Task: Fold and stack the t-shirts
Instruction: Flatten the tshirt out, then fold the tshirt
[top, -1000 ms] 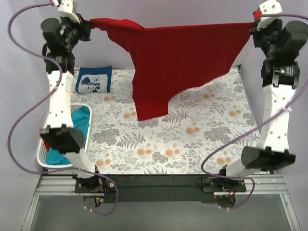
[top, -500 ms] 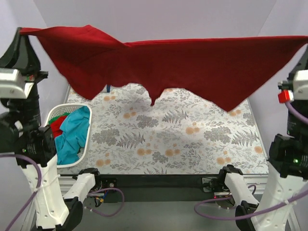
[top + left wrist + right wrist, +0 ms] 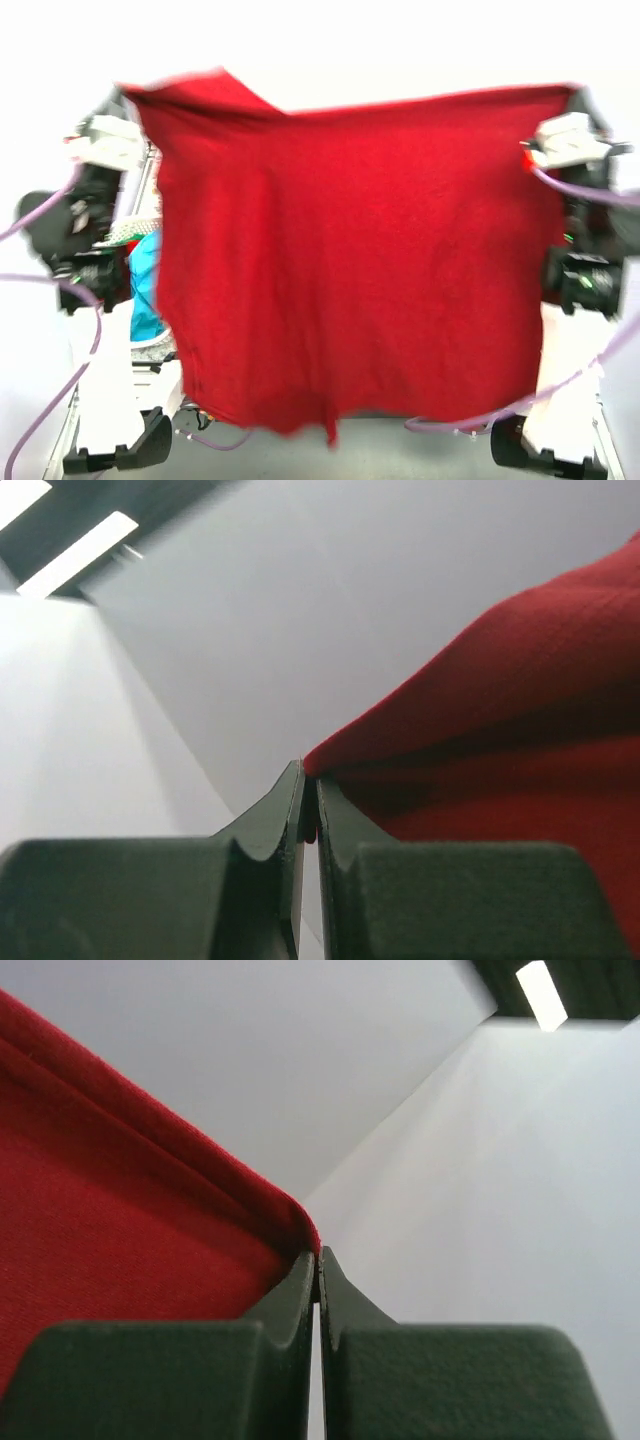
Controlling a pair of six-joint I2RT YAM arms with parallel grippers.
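A plain dark red t-shirt (image 3: 350, 260) hangs spread wide between my two grippers, high above the table and close to the top camera. It covers most of that view. My left gripper (image 3: 309, 780) is shut on the shirt's left top corner (image 3: 480, 710). My right gripper (image 3: 319, 1258) is shut on its right top corner (image 3: 130, 1210). In the top view the left gripper (image 3: 135, 100) and the right gripper (image 3: 572, 100) sit at the cloth's upper corners. A teal shirt (image 3: 146, 290) peeks out at the left. The navy printed shirt is hidden.
The white laundry basket (image 3: 135, 228) shows partly at the left behind the red cloth. The table and its floral cloth are hidden by the hanging shirt. Both arms stand raised at the sides. The wrist views show the red shirt, white walls and ceiling lights.
Both grippers have lifted the red shirt higher and toward the camera. The cloth now hangs down flat and fills the view, hiding the table that showed before.
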